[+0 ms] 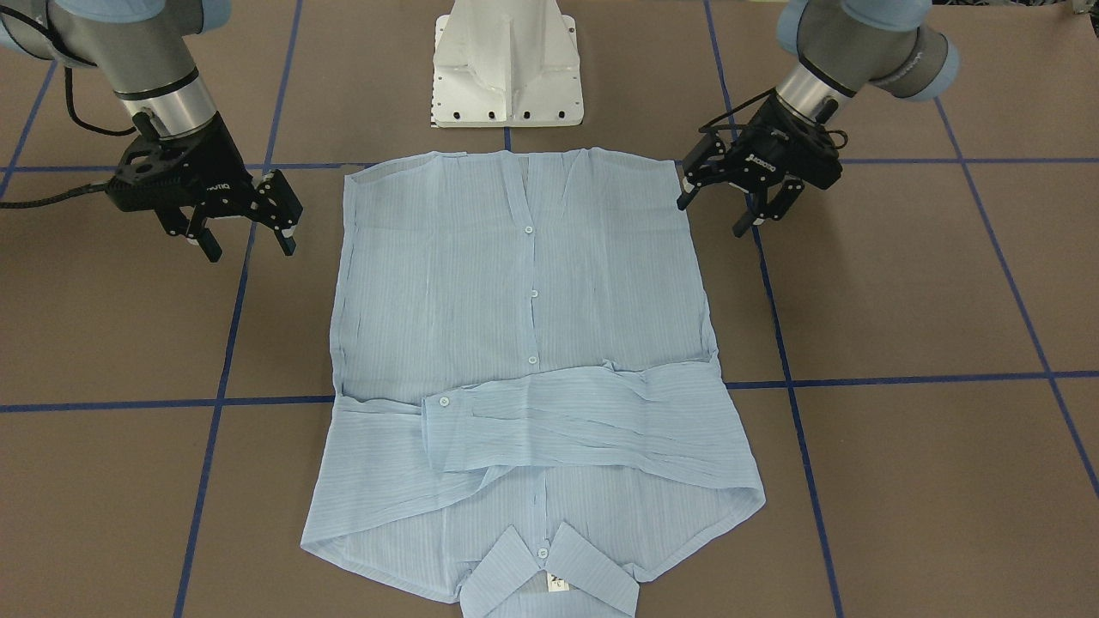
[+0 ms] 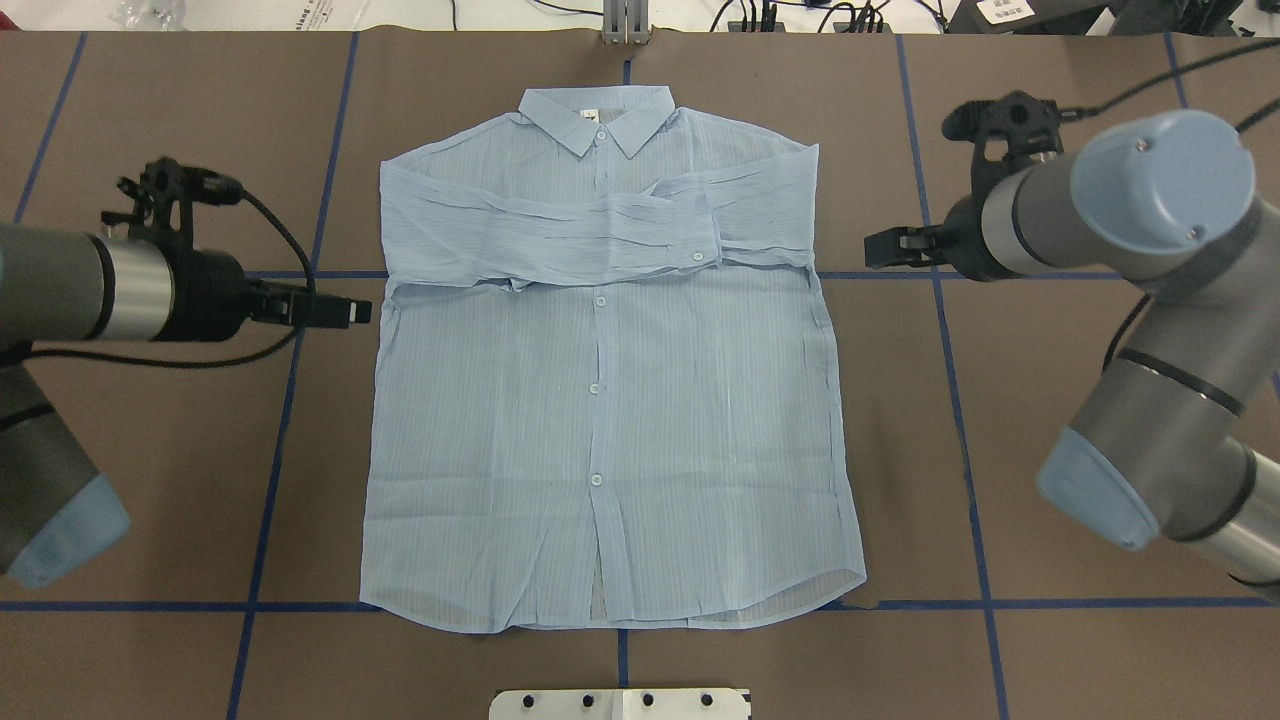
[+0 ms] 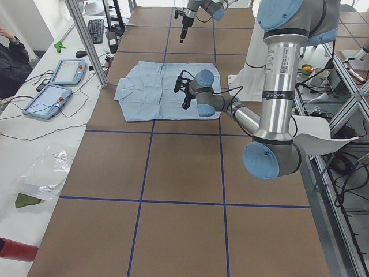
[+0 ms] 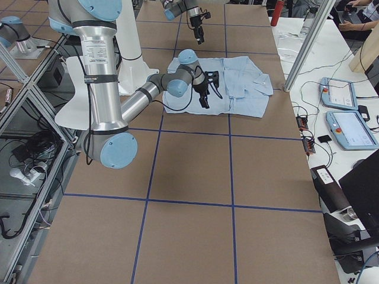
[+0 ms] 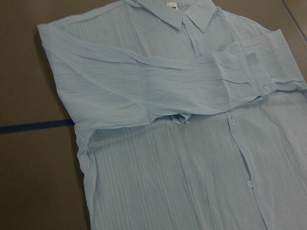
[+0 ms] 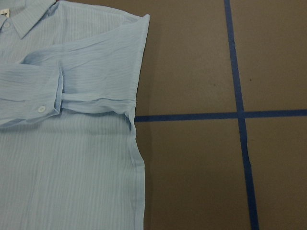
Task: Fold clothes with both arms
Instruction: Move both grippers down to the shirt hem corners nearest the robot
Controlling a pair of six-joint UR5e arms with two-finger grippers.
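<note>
While the thin, light blue striped shirt (image 1: pixel 524 343) lay flat on the brown taped table (image 1: pixel 901 300), you saw the black left gripper (image 1: pixel 714 216) and right gripper (image 1: pixel 247 239) spread, empty, beside it. Overhead, it looked limp and light; hem corners (image 2: pixel 378 598) seemed your best hold, the white pedestal base (image 2: pixel 620 705) nearby.

A brown table (image 2: pixel 1050 660) is marked into squares by blue tape lines (image 2: pixel 150 606). Along its far edge stands a white bench (image 3: pixel 14 124) carrying two tablets (image 3: pixel 49 99) and a keyboard (image 3: pixel 95 30).
</note>
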